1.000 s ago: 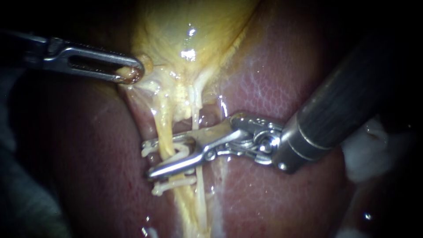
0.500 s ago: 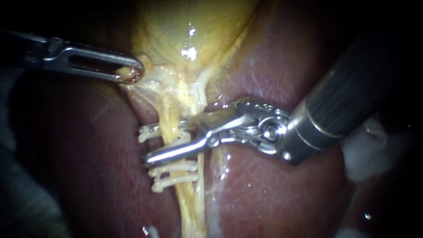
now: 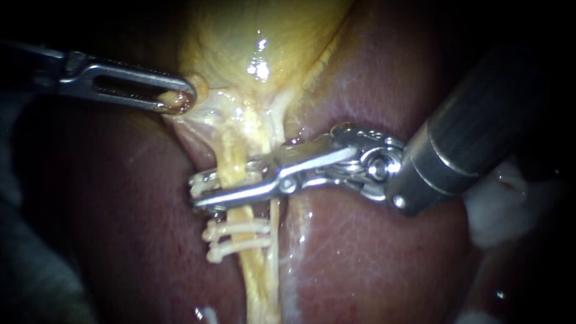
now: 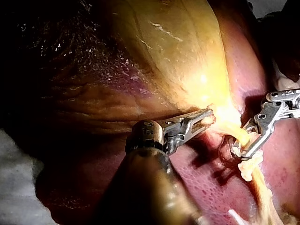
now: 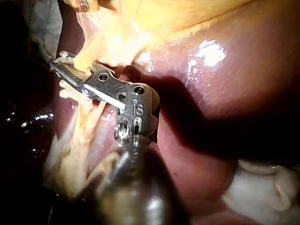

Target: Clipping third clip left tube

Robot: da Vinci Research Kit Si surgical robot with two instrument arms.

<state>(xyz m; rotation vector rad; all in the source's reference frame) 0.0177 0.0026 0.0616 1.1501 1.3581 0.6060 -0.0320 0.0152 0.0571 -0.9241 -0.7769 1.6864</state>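
Endoscope view: right instrument [image 3: 197, 192] is lying nearly level from upper right, jaws pinching the left tube [image 3: 228, 156] just above two clips [image 3: 237, 228]. Jaws of left instrument [image 3: 180, 101] are gripping gallbladder [image 3: 258, 36] edge.

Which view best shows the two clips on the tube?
Endoscope view: both clips lie clear across the tube, beside the right instrument. Left wrist view shows a pale lump; right wrist view mostly hides them.

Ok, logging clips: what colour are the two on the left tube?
The clips are off-white; endoscope view.
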